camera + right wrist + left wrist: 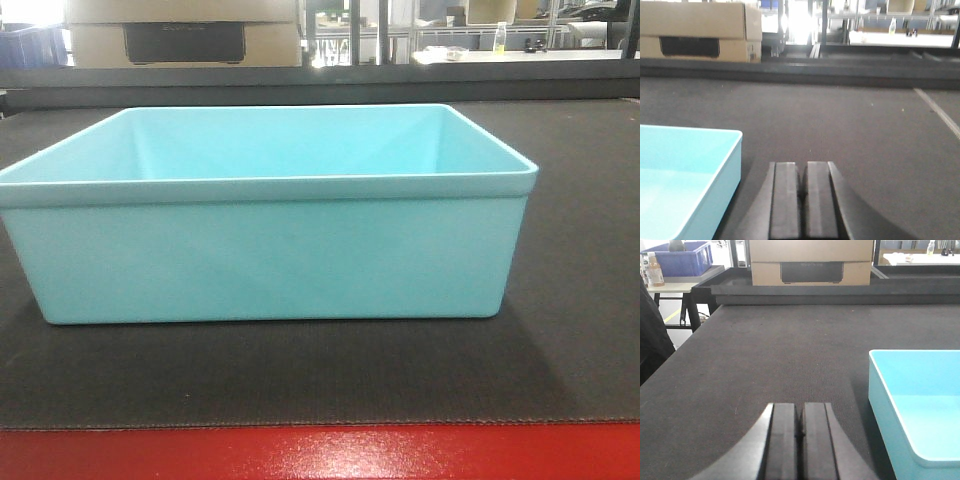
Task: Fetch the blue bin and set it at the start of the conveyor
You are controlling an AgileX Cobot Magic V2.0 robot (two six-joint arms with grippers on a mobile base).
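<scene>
The blue bin [270, 250], a light turquoise plastic tub, stands upright and empty on the dark grey conveyor belt [570, 330], just behind the belt's glossy red front edge [320, 455]. In the left wrist view the bin [920, 405] is at the right, and my left gripper [801, 407] is shut and empty over the belt to the bin's left, apart from it. In the right wrist view the bin [685, 180] is at the left, and my right gripper [803, 166] is shut and empty to its right, apart from it.
A cardboard box [185, 35] stands beyond the belt's raised far rail [320, 80]. A dark blue crate [682, 260] and a bottle [654, 270] sit on a side table at the far left. Shelving and a white table [900, 35] lie in the background.
</scene>
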